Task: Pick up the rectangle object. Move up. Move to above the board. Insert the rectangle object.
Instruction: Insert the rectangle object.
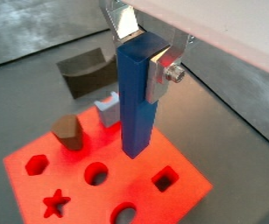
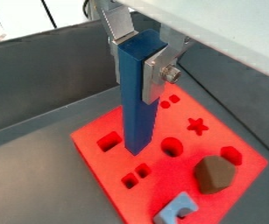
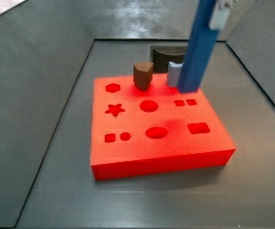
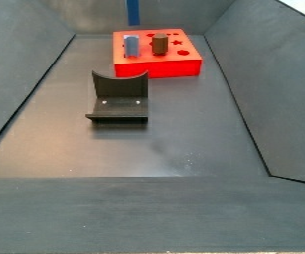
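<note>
My gripper (image 1: 146,51) is shut on the top of the rectangle object (image 1: 138,105), a long bright-blue bar hanging upright. Both wrist views show the silver fingers (image 2: 161,72) clamping its upper end. The bar's lower end hangs well above the red-orange board (image 1: 178,197), clear of it. In a side view the bar (image 3: 197,49) stands over the board's (image 3: 151,154) back right part, with the gripper (image 3: 216,12) at the frame's top. Another side view shows only the bar's lower part (image 4: 133,10) above the board (image 4: 182,65).
A brown prism (image 3: 143,76) and a short grey-blue block (image 1: 107,110) stand on the board near the bar. The black fixture (image 4: 119,96) rests on the grey floor beside the board. Sloping grey walls (image 4: 247,89) enclose the floor.
</note>
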Available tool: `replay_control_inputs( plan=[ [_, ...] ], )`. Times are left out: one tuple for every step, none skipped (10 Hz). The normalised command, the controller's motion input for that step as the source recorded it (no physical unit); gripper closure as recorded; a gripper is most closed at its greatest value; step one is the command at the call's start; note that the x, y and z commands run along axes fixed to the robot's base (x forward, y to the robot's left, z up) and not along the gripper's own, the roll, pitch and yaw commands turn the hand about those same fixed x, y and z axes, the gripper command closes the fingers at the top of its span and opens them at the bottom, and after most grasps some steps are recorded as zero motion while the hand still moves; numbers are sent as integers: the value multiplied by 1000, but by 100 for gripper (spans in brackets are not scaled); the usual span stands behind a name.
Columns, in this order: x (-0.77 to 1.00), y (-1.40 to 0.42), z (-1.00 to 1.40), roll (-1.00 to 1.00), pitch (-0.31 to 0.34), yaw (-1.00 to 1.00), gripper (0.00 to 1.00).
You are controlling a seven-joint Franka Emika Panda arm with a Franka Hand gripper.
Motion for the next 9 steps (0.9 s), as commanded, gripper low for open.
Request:
replay_control_inputs(
  plan=[
    [517, -309, -300, 166, 134, -260, 100],
    [769, -329, -274, 117, 20, -146, 100],
    [746, -320, -303, 80, 0, -157, 100],
    [457, -254, -294, 11, -47, -271, 100],
    [240, -154, -200, -24, -137, -411, 100],
    [63, -111, -131, -33, -139, -374, 100],
    [0, -100, -100, -13, -150, -200, 100],
    [-74, -117, -103, -1, -131, 0, 100],
    [-157, -120, -106, 0, -84, 123, 100]
  ],
)
